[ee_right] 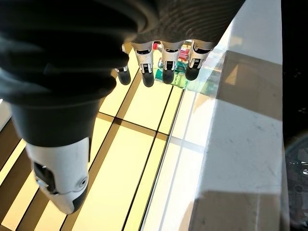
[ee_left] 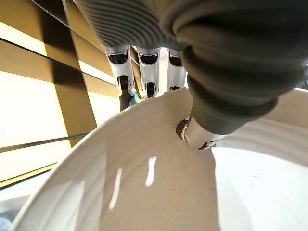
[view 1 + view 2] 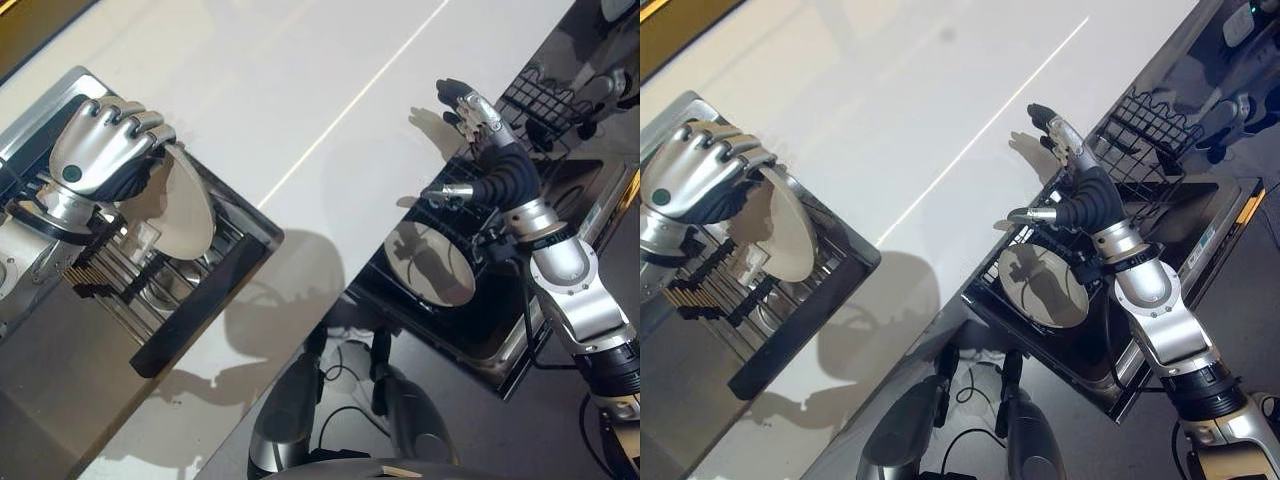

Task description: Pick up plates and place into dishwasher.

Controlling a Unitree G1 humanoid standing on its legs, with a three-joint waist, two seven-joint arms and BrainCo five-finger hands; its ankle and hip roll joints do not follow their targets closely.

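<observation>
My left hand (image 3: 100,145) is curled over the rim of a white plate (image 3: 185,205), fingers behind it and thumb (image 2: 207,130) pressed on its face (image 2: 159,192). The plate is held on edge above the dishwasher rack (image 3: 150,295) at the left. At the right, my right hand (image 3: 490,150) hovers open with straight fingers (image 1: 163,62), holding nothing. It is above a second plate (image 3: 435,262) that leans in a black wire basket (image 3: 990,290).
A white counter (image 3: 300,90) runs between the two racks. The dishwasher rack holds tines and a clear glass (image 3: 145,238), with a dark front bar (image 3: 205,315). A black wire dish rack (image 3: 540,100) stands at the far right.
</observation>
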